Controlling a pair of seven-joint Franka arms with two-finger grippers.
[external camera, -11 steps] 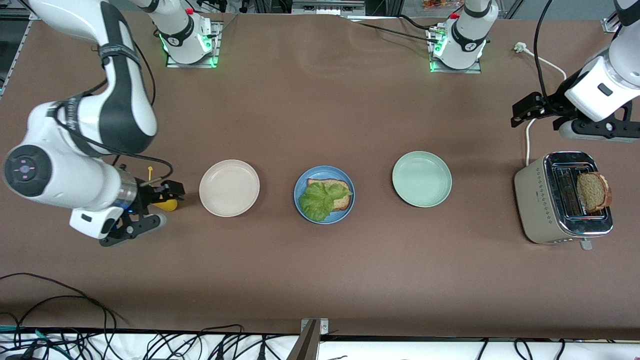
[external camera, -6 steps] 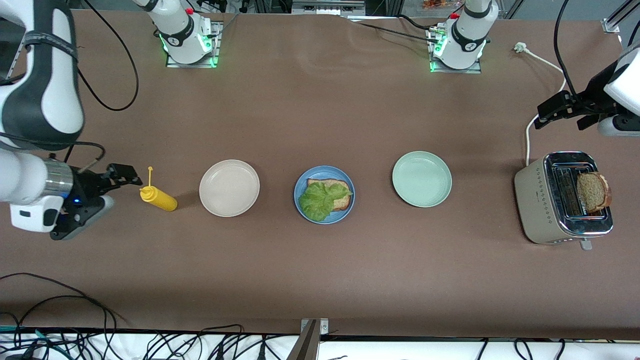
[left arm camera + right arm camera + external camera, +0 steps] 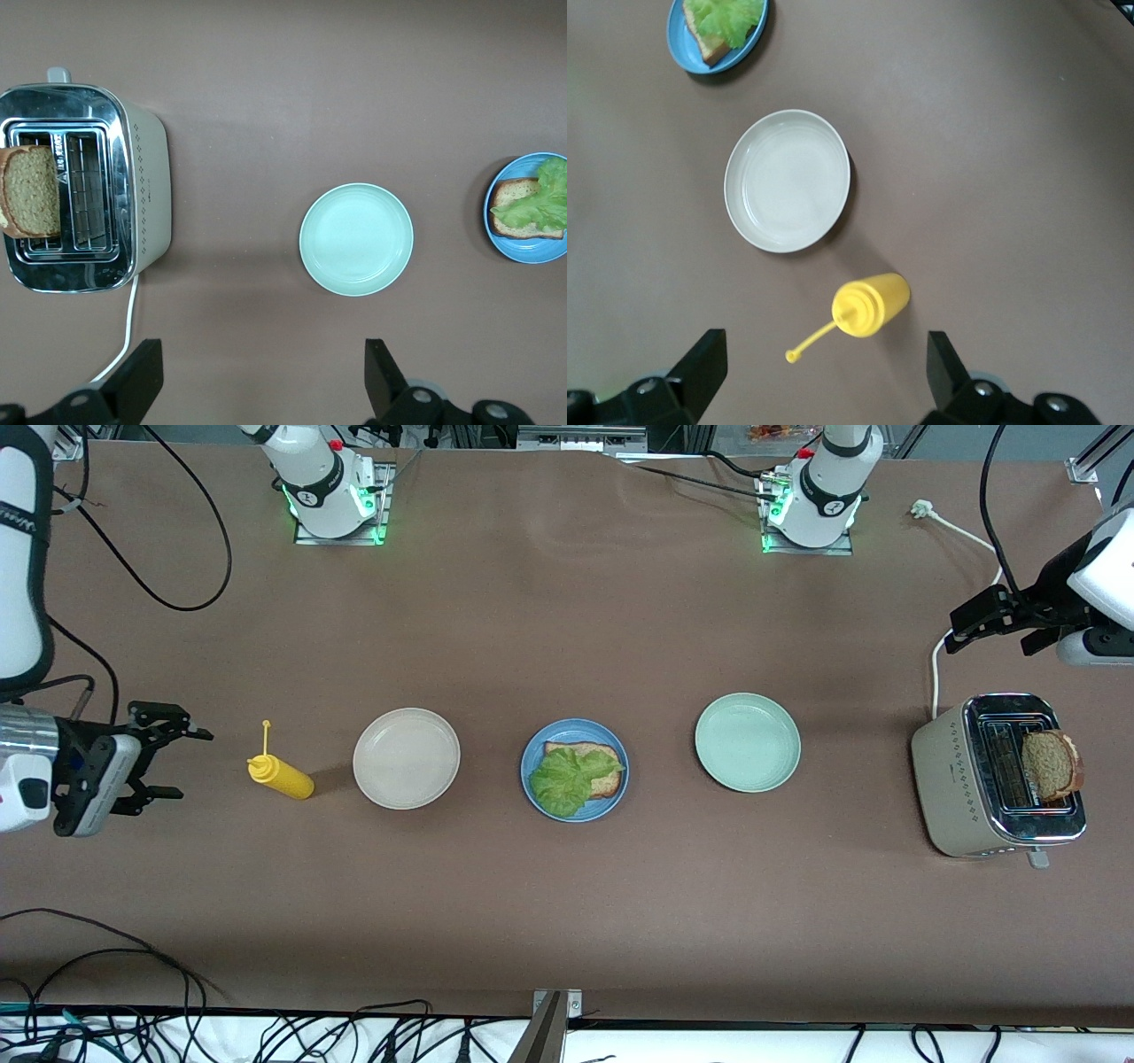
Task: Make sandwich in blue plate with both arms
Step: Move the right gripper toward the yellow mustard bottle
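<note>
The blue plate (image 3: 534, 755) sits mid-table between two other plates and holds a brown bread slice (image 3: 585, 750) with a green lettuce leaf (image 3: 563, 779) on top. A second bread slice (image 3: 1052, 764) stands in a slot of the toaster (image 3: 961, 779). My left gripper (image 3: 988, 631) hangs open over bare table beside the toaster; its wrist view shows the toaster (image 3: 142, 190), that slice (image 3: 31, 190) and the blue plate (image 3: 532, 252). My right gripper (image 3: 182, 762) is open and empty at the right arm's end, apart from the yellow bottle (image 3: 279, 775).
A beige plate (image 3: 406, 758) lies between the bottle and the blue plate, and a pale green plate (image 3: 747, 742) lies between the blue plate and the toaster. The toaster's white cord (image 3: 935, 664) runs toward the arms' bases. Black cables hang along the table's near edge.
My right gripper has drawn back from the yellow bottle toward the right arm's end of the table. My left gripper shifted toward the left arm's end, then held still.
</note>
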